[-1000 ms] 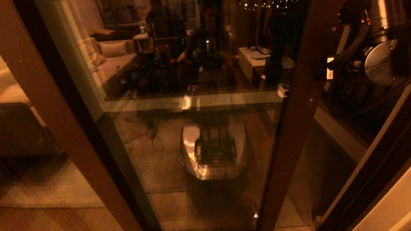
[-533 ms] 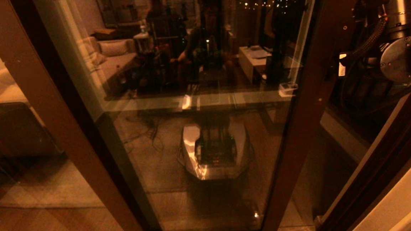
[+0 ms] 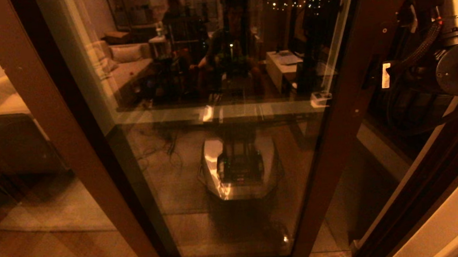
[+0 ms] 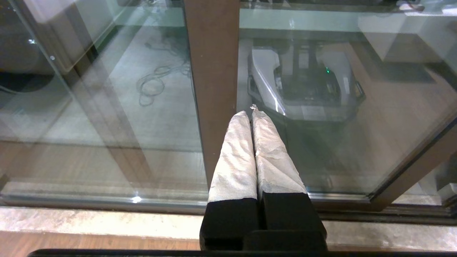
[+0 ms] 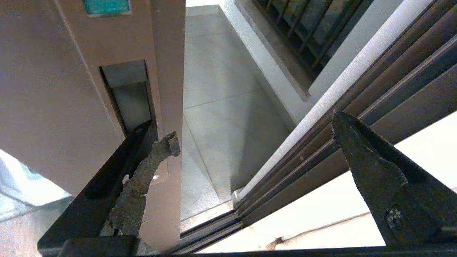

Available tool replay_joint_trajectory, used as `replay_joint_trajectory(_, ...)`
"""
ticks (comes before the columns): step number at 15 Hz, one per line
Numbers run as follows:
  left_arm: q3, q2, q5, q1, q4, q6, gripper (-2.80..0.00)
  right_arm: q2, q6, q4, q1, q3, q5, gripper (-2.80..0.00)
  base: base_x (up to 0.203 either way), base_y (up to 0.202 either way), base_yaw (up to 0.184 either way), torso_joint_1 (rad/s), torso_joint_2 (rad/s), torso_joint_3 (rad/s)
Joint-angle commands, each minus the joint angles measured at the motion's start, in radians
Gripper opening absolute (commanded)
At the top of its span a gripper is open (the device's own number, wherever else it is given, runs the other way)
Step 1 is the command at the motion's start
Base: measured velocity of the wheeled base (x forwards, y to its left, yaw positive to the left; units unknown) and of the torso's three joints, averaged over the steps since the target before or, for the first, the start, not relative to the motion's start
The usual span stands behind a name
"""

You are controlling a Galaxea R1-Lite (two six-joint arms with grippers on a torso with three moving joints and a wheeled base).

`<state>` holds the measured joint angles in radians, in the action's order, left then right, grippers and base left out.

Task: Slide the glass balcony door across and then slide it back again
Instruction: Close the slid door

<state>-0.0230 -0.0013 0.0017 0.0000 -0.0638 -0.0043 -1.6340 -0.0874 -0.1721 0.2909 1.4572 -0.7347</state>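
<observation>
The glass balcony door (image 3: 228,116) fills the middle of the head view, its pane mirroring the lit room and the robot's own base. Its handle-side upright rail (image 3: 354,97) slants down at the right, with an open gap to the tiled balcony floor (image 5: 217,117) between that rail and the fixed door frame (image 5: 357,117) further right.

In the right wrist view the rail's recessed handle slot (image 5: 128,96) sits close up. The right gripper (image 5: 250,142) is spread wide and clasps nothing: one finger (image 5: 142,171) is hooked at the slot's lower end, lying against the rail's edge, while the other finger (image 5: 367,167) stands well apart over the frame side.

The left gripper (image 4: 252,114) is parked low before the glass near the bottom track (image 4: 107,200), its padded fingers pressed together on nothing.

The door appears partway along its travel. The hold looks to be a one-finger hook, not a clamp, so the likeliest failure is that finger riding out of the shallow slot if the pull angles away from the rail. The free finger could also catch the fixed frame as the gap narrows.
</observation>
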Motion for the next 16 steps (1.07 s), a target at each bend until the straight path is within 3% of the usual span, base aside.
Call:
replay_joint_trajectory(1,0.000,0.000,0.000,0.000,-0.001,0.000,-2.80,-0.012,-0.003,0.000,0.001,0.000,0.000,0.00,0.000,0.000,0.000,0.000,0.00,0.000)
replay_joint_trajectory(16,0.000,0.000,0.000,0.000,-0.001,0.000,-2.80,-0.050,-0.003,0.025,-0.072,0.005,0.005,0.00,0.000,0.000,0.000,0.000,0.00,0.000)
